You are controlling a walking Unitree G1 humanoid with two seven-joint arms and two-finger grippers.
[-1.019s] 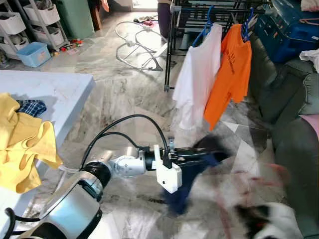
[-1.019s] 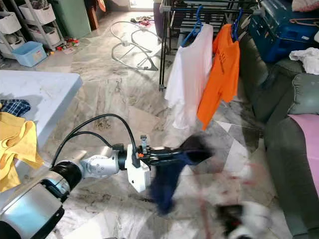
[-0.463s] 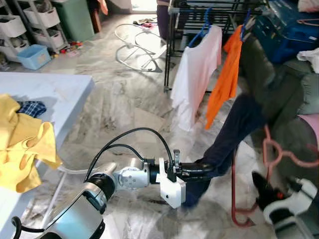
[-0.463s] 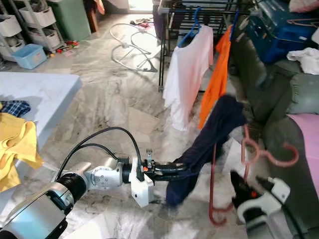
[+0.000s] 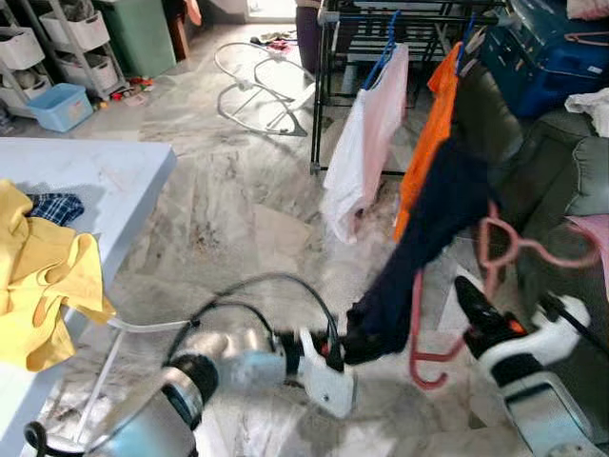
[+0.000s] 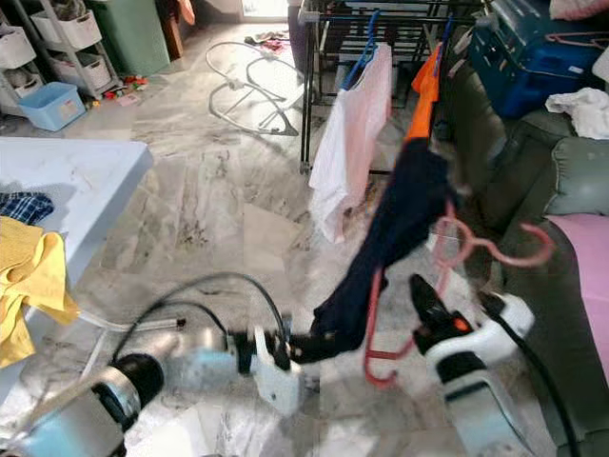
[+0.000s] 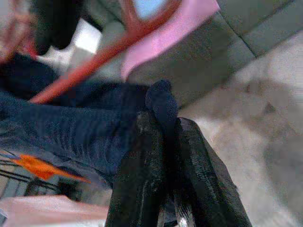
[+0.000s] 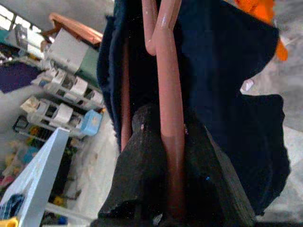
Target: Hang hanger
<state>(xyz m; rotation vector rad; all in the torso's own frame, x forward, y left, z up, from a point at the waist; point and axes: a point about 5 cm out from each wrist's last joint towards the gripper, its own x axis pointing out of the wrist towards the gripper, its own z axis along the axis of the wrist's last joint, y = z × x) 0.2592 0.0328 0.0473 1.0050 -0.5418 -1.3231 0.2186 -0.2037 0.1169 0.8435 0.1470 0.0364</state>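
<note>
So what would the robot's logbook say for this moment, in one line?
right claw: shut on pink hanger | left claw: shut on navy garment | garment draped on hanger | drying rack: not yet reached

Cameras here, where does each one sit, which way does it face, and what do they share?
Left eye view: on the head, looking down at both arms, the pink hanger and the drying rack.
Right eye view: the same scene beside it.
Left wrist view: along the left claw, pinching the navy garment.
Right wrist view: along the right claw, clamping the hanger.
All share the garment and hanger.
</note>
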